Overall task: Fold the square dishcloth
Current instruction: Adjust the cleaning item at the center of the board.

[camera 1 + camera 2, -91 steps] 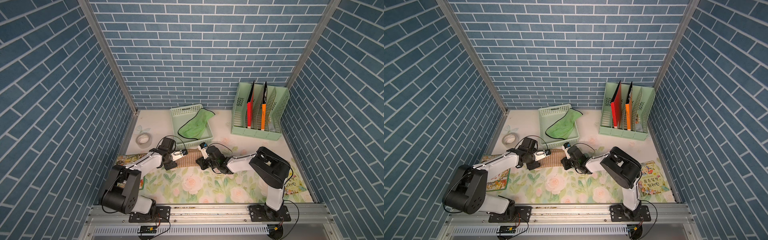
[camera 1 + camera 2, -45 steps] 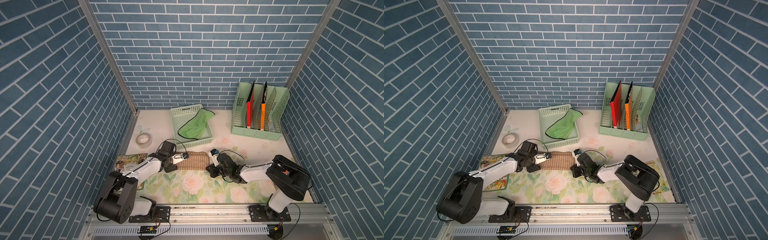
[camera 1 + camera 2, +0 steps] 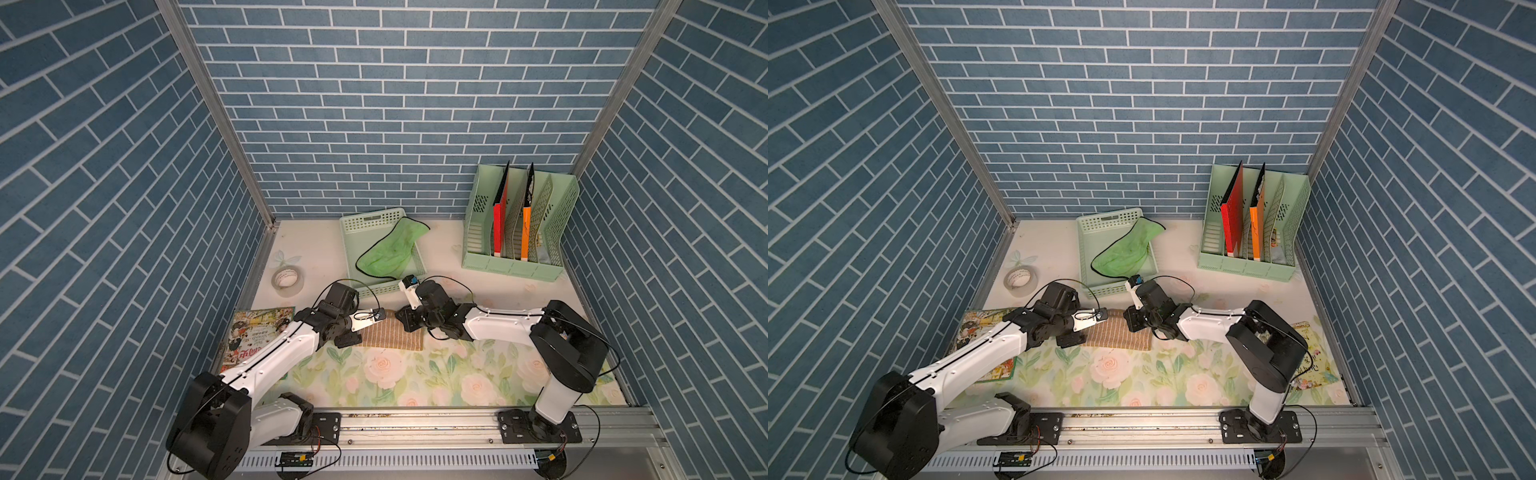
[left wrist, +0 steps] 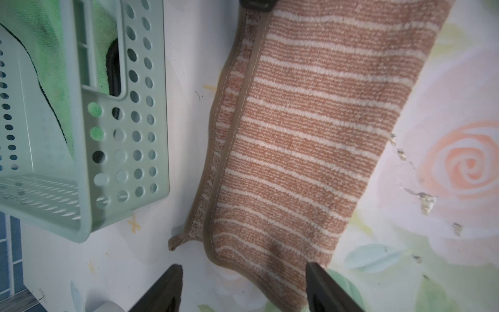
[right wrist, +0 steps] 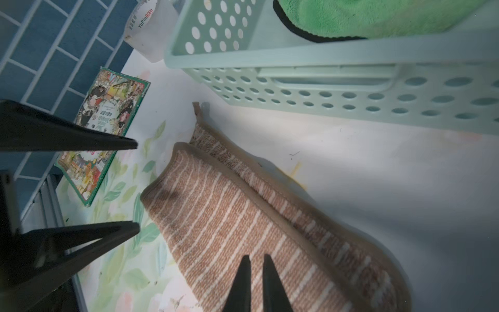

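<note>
Left gripper (image 4: 243, 267) is sitting with its jaws wide apart, gripping nothing, straddling one short end of the dishcloth (image 4: 310, 135). Right gripper (image 5: 256, 258) is hovering over the opposite short end with its jaws drawn together to a thin slit and nothing between them. Whether the tips are touching the fabric cannot be told. The dishcloth, brown with pale stripes, is lying folded in half just in front of the basket (image 3: 365, 216), its long edges running along the basket's front wall. On the basket side the top layer's hem is falling short, leaving a narrow strip of the lower layer and a hanging loop showing. A bare band of table (image 4: 189, 67) is separating cloth from basket. A green cloth (image 3: 386, 253) is draping over the basket's rim. A tape roll (image 3: 286, 280) is sitting beside the basket on the left arm's side, and a picture book (image 3: 257, 336) is lying farther from the basket on that same side.
</note>
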Action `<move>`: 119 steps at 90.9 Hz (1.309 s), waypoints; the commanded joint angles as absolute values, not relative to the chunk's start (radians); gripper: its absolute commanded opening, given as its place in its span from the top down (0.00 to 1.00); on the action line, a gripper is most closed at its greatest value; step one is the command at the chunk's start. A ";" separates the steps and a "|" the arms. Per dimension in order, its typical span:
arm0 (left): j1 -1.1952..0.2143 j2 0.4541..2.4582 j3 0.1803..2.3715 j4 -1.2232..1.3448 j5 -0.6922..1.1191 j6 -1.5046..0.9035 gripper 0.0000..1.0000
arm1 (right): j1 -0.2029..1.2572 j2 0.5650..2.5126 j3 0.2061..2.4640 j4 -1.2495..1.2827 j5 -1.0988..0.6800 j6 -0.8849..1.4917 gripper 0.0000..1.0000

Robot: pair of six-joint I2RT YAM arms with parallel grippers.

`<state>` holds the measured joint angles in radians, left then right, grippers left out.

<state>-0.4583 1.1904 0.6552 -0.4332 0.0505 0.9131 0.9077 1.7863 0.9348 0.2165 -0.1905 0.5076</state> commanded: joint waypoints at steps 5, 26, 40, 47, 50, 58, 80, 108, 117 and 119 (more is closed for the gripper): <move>-0.454 1.224 0.607 -0.408 -0.015 0.894 0.26 | 0.884 1.842 0.878 0.163 -0.179 0.467 0.89; -0.463 1.375 0.669 -0.259 -0.031 0.854 0.30 | 0.871 1.659 0.614 0.190 -0.112 0.536 0.92; -0.524 1.501 0.747 -0.181 -0.050 0.824 0.31 | 0.976 1.489 0.492 0.129 -0.082 0.619 0.95; -0.574 1.550 0.784 -0.152 -0.031 0.811 0.31 | 1.038 1.418 0.451 0.103 -0.048 0.674 0.95; -0.595 1.575 0.804 -0.136 -0.037 0.809 0.31 | 1.057 1.392 0.432 0.100 -0.037 0.701 0.95; -0.638 1.652 0.871 -0.086 -0.073 0.801 0.31 | 1.102 1.340 0.394 0.104 -0.024 0.751 0.96; -0.647 1.719 0.971 0.070 -0.175 0.816 0.29 | 1.148 1.310 0.402 0.079 -0.030 0.777 0.93; -0.661 1.287 0.768 -0.367 0.165 0.945 0.21 | 1.037 1.282 0.550 0.010 -0.086 0.647 0.80; -0.718 1.179 0.692 -0.467 0.218 0.959 0.21 | 0.917 1.376 0.593 0.092 -0.230 0.596 0.83; -0.734 1.162 0.677 -0.480 0.227 0.958 0.21 | 0.892 1.405 0.609 0.107 -0.257 0.585 0.84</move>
